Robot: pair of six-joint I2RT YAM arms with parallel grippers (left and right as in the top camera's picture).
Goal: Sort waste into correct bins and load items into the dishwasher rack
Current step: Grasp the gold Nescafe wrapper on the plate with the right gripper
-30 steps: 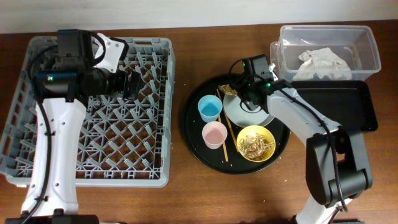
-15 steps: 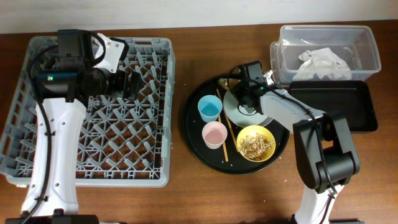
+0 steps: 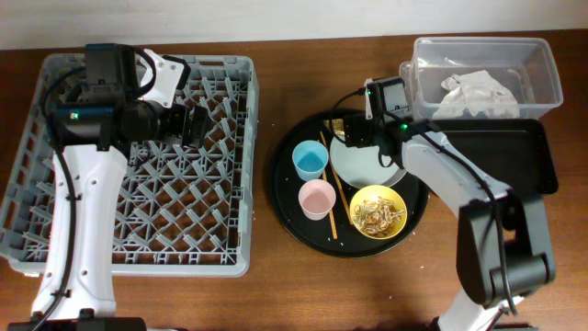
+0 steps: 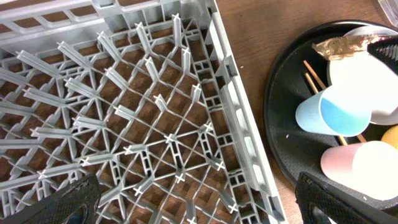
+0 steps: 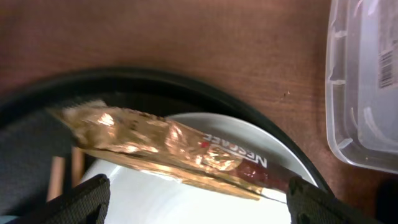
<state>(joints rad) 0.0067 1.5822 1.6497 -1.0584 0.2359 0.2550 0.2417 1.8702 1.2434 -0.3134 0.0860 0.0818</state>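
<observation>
Left gripper (image 3: 195, 124) spreads wide over one square grey plastic rack (image 3: 246, 175); right gripper (image 5: 196, 204), also wide, hangs above one brown-gold wrapper (image 5: 165, 148) on one pale grey round plate (image 3: 364, 167).

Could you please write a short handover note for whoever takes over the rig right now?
Left gripper: open, over the rack, holding nothing.
Right gripper: open, at the wrapper lying across the plate rim; not gripped.
Done: tissue is in the clear tub.
Left: wrapper and the scraps in the yellow bowl go to the tub or black tray. Plate, bowl, blue cup, pink cup and chopsticks, all on the round tray, go to the rack.
</observation>
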